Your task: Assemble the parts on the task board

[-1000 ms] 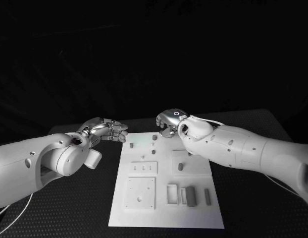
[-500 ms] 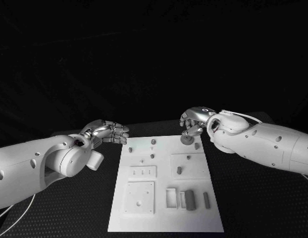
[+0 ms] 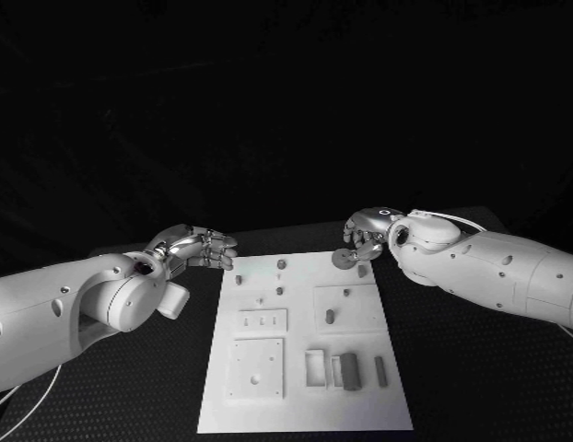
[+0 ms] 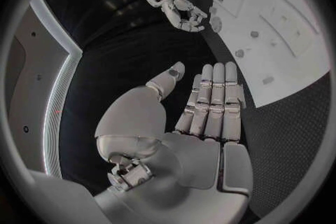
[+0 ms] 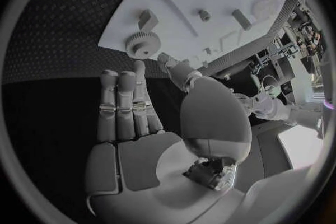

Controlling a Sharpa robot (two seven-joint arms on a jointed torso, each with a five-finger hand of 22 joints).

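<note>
The white task board (image 3: 307, 405) lies in the middle of the black table. A grey gear (image 3: 346, 261) lies flat at the board's far right corner. My right hand (image 3: 367, 235) hovers just beyond that corner; in the right wrist view its fingers (image 5: 119, 106) are stretched out and hold nothing, with the gear (image 5: 143, 45) just past their tips. My left hand (image 3: 196, 247) hangs off the board's far left corner. Its fingers (image 4: 213, 101) are straight and hold nothing. Small pegs (image 3: 281, 264) stand on the board's far part.
Two dark grey bars (image 3: 349, 370) lie by a frame-shaped slot on the board's near right. Raised white blocks (image 3: 258, 366) take up the near left. Black matting surrounds the board (image 4: 280, 39) on every side.
My right hand has swung from over the board's far middle to its far right corner, and the gear now lies on the board beside it. The left hand has hardly moved.
</note>
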